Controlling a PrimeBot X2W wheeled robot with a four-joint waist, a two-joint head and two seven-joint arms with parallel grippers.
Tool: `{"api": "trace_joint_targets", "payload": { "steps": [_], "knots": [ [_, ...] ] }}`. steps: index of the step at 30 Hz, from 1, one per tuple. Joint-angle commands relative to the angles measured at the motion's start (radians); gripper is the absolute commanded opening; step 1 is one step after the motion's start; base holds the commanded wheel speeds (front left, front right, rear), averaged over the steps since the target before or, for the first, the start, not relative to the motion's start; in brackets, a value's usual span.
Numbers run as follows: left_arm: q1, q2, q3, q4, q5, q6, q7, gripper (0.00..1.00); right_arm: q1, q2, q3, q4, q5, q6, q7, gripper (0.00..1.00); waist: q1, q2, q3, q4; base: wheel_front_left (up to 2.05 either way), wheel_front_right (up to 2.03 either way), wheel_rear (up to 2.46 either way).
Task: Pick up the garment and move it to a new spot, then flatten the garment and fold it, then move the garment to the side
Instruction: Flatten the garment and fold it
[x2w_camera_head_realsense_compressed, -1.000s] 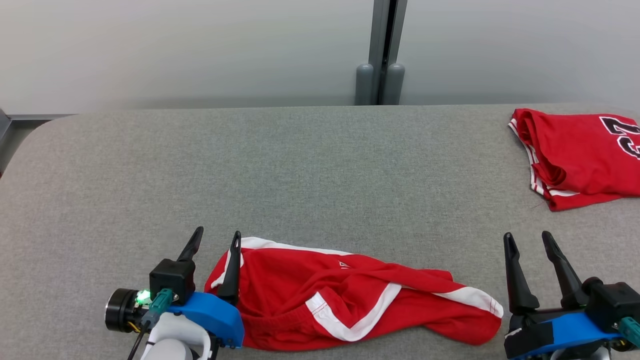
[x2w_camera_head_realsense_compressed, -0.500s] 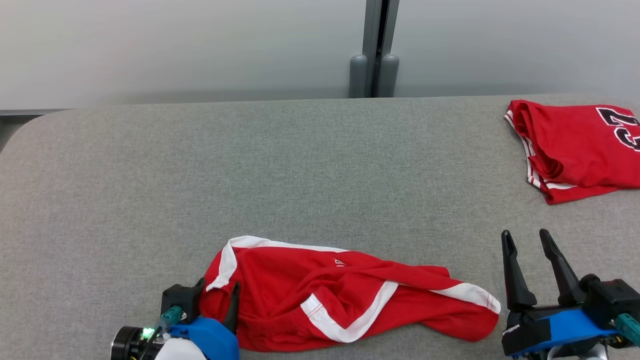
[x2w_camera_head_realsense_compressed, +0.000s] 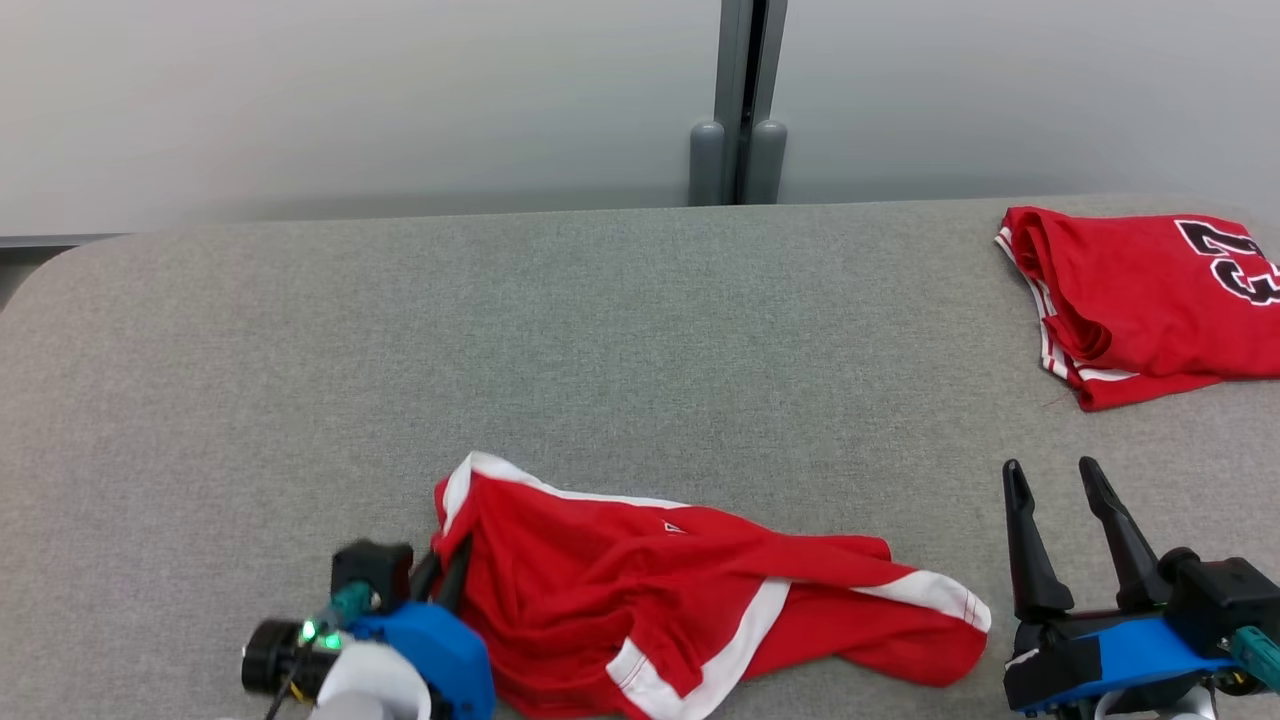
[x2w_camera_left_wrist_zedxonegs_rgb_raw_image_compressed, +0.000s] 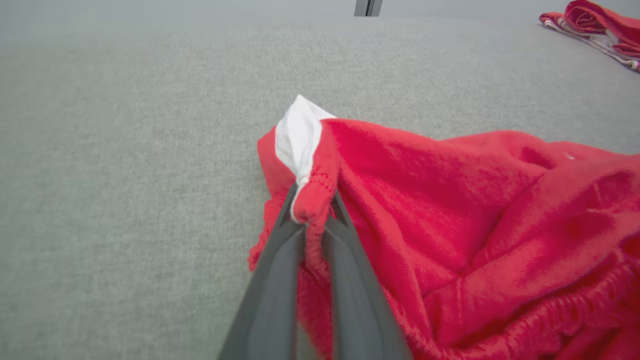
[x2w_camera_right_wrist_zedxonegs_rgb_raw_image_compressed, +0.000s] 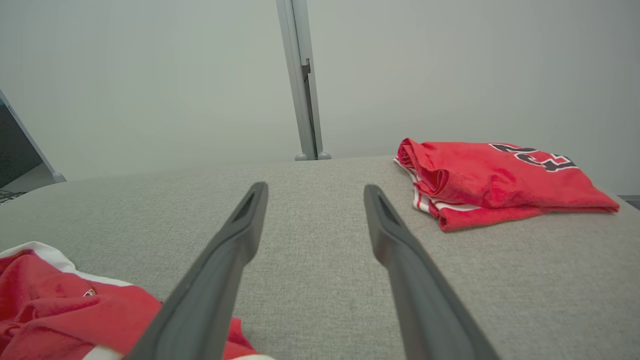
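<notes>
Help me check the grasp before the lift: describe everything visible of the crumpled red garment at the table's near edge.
The red garment looks like soft knit sportswear with white stripes, a small white logo and a gathered waistband. It lies crumpled on the grey fabric tabletop near its front edge. The left gripper has its jaws shut on the white-trimmed left corner, bunching it.

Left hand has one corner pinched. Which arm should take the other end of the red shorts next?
Right. The right hand is open, empty and sits just beside the free end of the red shorts, while the left hand is shut on the white-trimmed corner at the opposite end.
</notes>
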Motion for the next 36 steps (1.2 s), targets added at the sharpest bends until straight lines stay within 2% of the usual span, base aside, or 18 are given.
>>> {"api": "trace_joint_targets", "payload": {
  "steps": [1, 6, 10, 19, 20, 21, 22, 23, 30, 36],
  "knots": [
    [-0.031, -0.001, 0.002, -0.008, 0.004, -0.001, -0.011, 0.0, -0.014, 0.0, -0.002, -0.002, -0.002, 0.0, 0.001, 1.0, 0.0, 0.0, 0.001, 0.0, 0.0, 0.0, 0.0],
    [-0.134, 0.001, 0.023, -0.038, -0.001, 0.0, -0.064, 0.0, -0.02, 0.0, -0.004, -0.01, 0.0, 0.0, -0.005, 1.0, 0.0, 0.0, 0.009, -0.012, 0.0, 0.0, 0.0],
    [-0.214, 0.023, 0.038, -0.038, 0.003, 0.0, -0.081, 0.0, -0.03, -0.001, -0.004, -0.007, 0.002, 0.0, -0.007, 1.0, 0.0, 0.0, 0.022, -0.041, 0.0, 0.0, 0.0],
    [-0.327, 0.07, 0.07, 0.063, -0.009, 0.001, -0.109, 0.0, -0.043, 0.0, -0.029, -0.006, 0.0, 0.0, -0.017, 1.0, 0.0, 0.0, 0.069, -0.106, 0.0, 0.0, 0.0],
    [-0.331, 0.066, 0.069, 0.08, -0.011, 0.001, -0.115, 0.06, -0.044, -0.001, -0.03, -0.004, 0.0, 0.0, -0.019, 1.0, 0.0, 0.0, 0.073, -0.109, 0.0, 0.0, 0.0],
    [-0.338, 0.063, 0.072, 0.096, -0.015, 0.003, -0.123, 0.32, -0.045, -0.001, -0.032, -0.003, 0.001, 0.0, -0.02, 1.0, 0.0, 0.0, 0.077, -0.111, 0.0, 0.0, 0.0],
    [-0.344, 0.063, 0.07, 0.11, -0.013, 0.004, -0.131, 0.9, -0.045, -0.001, -0.033, -0.001, 0.002, 0.0, -0.02, 1.0, 0.0, 0.0, 0.079, -0.111, 0.0, 0.0, 0.0],
    [-0.346, 0.061, 0.069, 0.121, -0.012, 0.005, -0.141, 1.0, -0.045, 0.0, -0.034, 0.001, 0.002, 0.0, -0.021, 1.0, 0.0, 0.0, 0.081, -0.111, 0.0, 0.0, 0.0],
    [-0.303, 0.043, 0.082, 0.123, -0.007, 0.01, -0.195, 1.0, -0.041, -0.001, -0.039, 0.021, 0.0, 0.0, -0.028, 1.0, 0.0, 0.0, 0.059, -0.084, 0.0, 0.0, 0.0],
    [-0.186, 0.032, 0.132, -0.062, 0.017, 0.036, -0.2, 1.0, -0.029, -0.001, -0.038, 0.025, -0.002, 0.0, -0.025, 1.0, 0.0, 0.0, 0.032, -0.057, 0.0, 0.0, 0.0]
  ]
}}
